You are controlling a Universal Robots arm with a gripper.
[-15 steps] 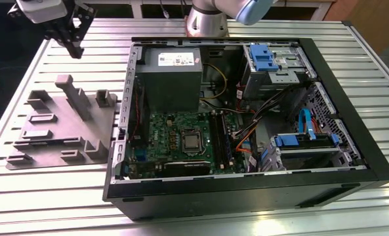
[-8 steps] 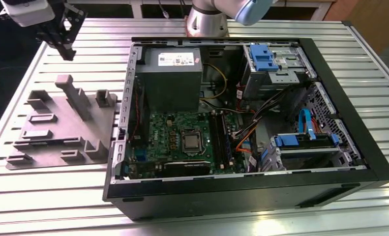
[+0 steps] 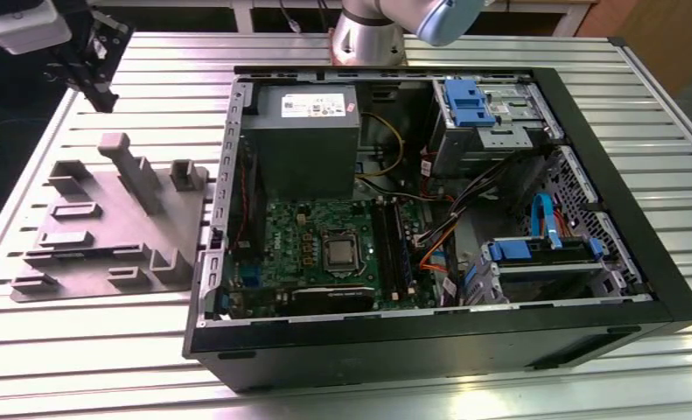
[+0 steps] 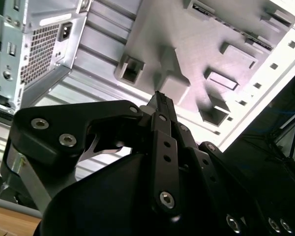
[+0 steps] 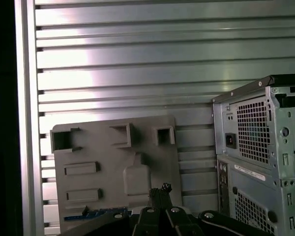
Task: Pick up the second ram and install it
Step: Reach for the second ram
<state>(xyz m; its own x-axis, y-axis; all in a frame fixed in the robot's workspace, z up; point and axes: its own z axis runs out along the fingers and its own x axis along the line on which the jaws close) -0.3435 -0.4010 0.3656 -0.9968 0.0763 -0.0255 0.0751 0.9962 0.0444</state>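
My gripper (image 3: pixel 103 103) hangs above the table at the far end of the exterior view's left, beyond the grey fixture plate (image 3: pixel 112 227). Its black fingertips (image 4: pixel 160 100) are pressed together in both wrist views, with nothing visible between them (image 5: pixel 160 190). In the first wrist view a thin dark strip with a blue edge (image 5: pixel 96 213) lies along the fixture's edge, partly hidden by the gripper; I cannot tell whether it is the second ram. The long black memory slots (image 3: pixel 390 249) sit on the green motherboard (image 3: pixel 304 249), to the right of the processor, far from the gripper.
The open black computer case (image 3: pixel 625 262) lies on the ribbed aluminium table (image 3: pixel 89 350). Its power supply (image 3: pixel 304 131), drive cages with blue clips (image 3: pixel 474 101) and loose cables (image 3: pixel 439 236) surround the board. A tall grey post (image 3: pixel 129 171) rises from the fixture plate.
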